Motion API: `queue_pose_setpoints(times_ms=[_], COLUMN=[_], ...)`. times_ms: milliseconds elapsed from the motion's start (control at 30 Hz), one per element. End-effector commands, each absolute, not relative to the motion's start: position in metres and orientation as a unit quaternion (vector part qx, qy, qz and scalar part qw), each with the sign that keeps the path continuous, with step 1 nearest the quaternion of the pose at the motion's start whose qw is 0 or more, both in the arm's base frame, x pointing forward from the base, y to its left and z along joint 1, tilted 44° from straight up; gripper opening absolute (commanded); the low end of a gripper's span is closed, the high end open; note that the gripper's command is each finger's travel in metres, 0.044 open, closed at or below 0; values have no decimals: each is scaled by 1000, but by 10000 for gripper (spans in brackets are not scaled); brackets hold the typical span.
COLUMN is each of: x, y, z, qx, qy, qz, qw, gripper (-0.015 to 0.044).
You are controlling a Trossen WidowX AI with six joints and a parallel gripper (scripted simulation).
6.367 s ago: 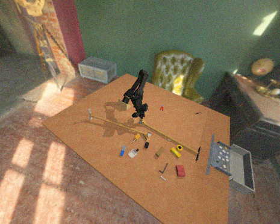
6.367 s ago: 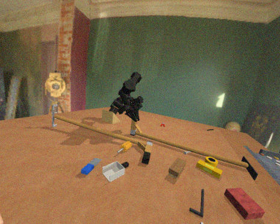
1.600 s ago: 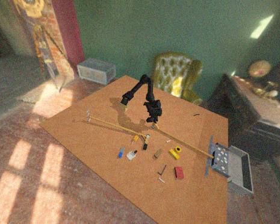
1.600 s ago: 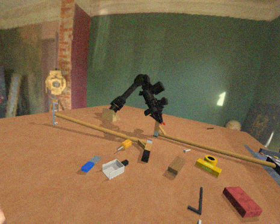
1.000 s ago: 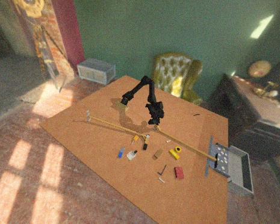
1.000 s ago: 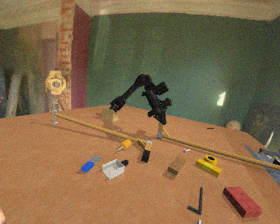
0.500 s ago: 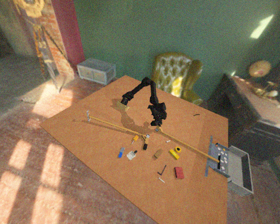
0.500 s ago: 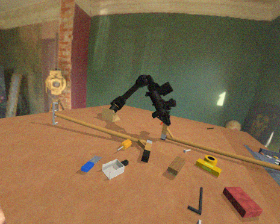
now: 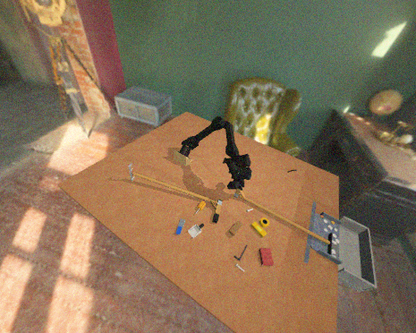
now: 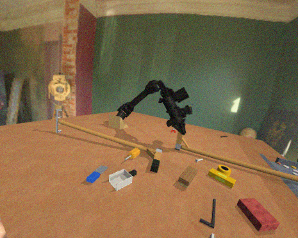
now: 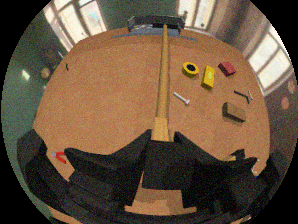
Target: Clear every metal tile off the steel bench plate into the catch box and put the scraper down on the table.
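My gripper [image 9: 237, 189] [image 10: 179, 135] [image 11: 163, 133] is shut on the near end of the long scraper [image 9: 281, 218] [image 10: 246, 165] [image 11: 164, 76]. Its wooden pole runs low over the table to the steel bench plate [image 9: 318, 224] [image 10: 289, 164] [image 11: 143, 24] at the table's right end. The scraper's dark head [image 9: 330, 237] rests on the plate. Several small pale metal tiles [image 9: 335, 242] lie on the plate around the head. The grey catch box [image 9: 359, 264] stands just beyond the plate, off the table's edge; it looks empty.
A second long wooden pole [image 9: 174, 187] [image 10: 102, 135] with a metal end lies left of the gripper. Small clutter lies in front: a yellow tape measure [image 9: 262, 225], a red block [image 9: 266, 256], a wooden block [image 9: 233, 229], a white box [image 9: 194, 230], a blue piece [image 9: 179, 227], an L-key [image 9: 241, 253].
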State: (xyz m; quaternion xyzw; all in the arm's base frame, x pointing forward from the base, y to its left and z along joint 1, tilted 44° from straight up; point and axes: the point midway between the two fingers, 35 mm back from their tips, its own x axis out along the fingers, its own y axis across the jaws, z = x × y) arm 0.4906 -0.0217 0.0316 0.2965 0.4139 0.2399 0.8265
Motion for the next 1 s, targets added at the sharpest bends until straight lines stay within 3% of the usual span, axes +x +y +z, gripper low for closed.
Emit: queue_pose_setpoints(times_ms=[0,967], x=[499,541], y=[-24,-16], z=[33,35], qx=[298,299], qy=[411,410], qz=[236,237], qw=[828,829], gripper=[0,0])
